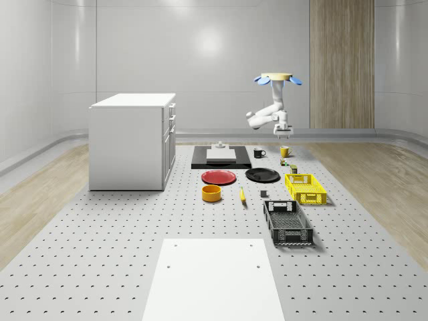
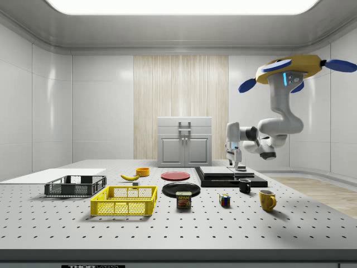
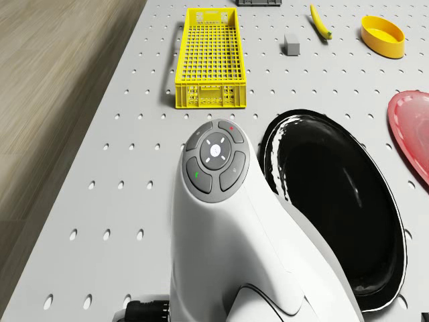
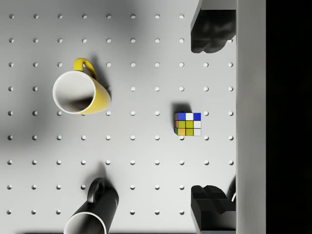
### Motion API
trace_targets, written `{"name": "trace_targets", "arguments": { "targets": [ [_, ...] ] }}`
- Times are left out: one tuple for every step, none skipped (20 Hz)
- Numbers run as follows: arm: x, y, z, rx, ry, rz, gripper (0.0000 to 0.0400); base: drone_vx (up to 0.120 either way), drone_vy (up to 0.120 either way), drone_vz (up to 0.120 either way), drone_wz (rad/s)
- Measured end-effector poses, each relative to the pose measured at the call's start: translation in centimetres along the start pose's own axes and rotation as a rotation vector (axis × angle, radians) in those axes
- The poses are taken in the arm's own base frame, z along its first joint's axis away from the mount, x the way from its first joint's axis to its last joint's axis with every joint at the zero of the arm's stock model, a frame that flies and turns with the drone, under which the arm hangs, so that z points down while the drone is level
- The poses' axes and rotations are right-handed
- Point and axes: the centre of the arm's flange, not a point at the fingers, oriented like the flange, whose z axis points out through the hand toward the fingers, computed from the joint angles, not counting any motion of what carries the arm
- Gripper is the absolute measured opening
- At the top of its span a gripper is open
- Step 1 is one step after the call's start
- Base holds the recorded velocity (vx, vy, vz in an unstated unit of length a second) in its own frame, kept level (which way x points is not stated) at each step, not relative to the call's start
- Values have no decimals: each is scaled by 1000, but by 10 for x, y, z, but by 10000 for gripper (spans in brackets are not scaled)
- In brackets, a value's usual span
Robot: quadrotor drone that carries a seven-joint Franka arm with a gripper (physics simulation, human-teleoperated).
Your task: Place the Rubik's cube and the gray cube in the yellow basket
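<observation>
The perforated counter [image 1: 100, 254] carries every object. The drone [image 2: 294, 67] hovers high above its far end, with the arm folded down toward the surface. The yellow basket [image 1: 305, 188] sits empty near the edge on the whole-scene view's right, beside wooden floor; a black crate [image 1: 287, 222] lies just nearer the camera. The end effector [image 4: 214, 117], fingers spread wide and holding nothing, hangs well above the Rubik's cube [image 4: 188, 124], which rests on bare counter off to one side of a yellow mug [image 4: 80, 95] and a black mug [image 4: 95, 207]. The gray cube [image 3: 291, 44] lies apart, past the basket's corner, near a banana [image 3: 321, 21].

Step in hand, judged: the approach to the first pick, neither cube yet delivered. The next move calls for a straight descent, centring the open fingers over the Rubik's cube. Open surface surrounds it; both mugs and the black slab [image 2: 228, 177] stand clear enough, though a sideways drift risks clipping them.
</observation>
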Motion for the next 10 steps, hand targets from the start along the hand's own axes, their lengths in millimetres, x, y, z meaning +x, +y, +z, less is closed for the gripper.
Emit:
{"name": "trace_targets", "arguments": {
  "targets": [
    [0,0,0,-1,1,0,400,0,0,-120,0],
    [0,0,0,-1,1,0,400,0,0,-120,0],
    [0,0,0,-2,2,0,400,40,0,-120,0],
    [0,0,0,-2,2,0,400,120,0,-120,0],
    [0,0,0,-3,3,0,400,120,0,-120,0],
    [0,0,0,-3,3,0,400,120,0,-120,0],
    [0,0,0,-3,3,0,400,120,-40,-120,0],
    [0,0,0,-3,4,0,400,120,-120,-120,0],
    [0,0,0,-3,4,0,400,40,-120,-120,0],
    [0,0,0,-3,4,0,400,0,0,-120,0]
  ]
}}
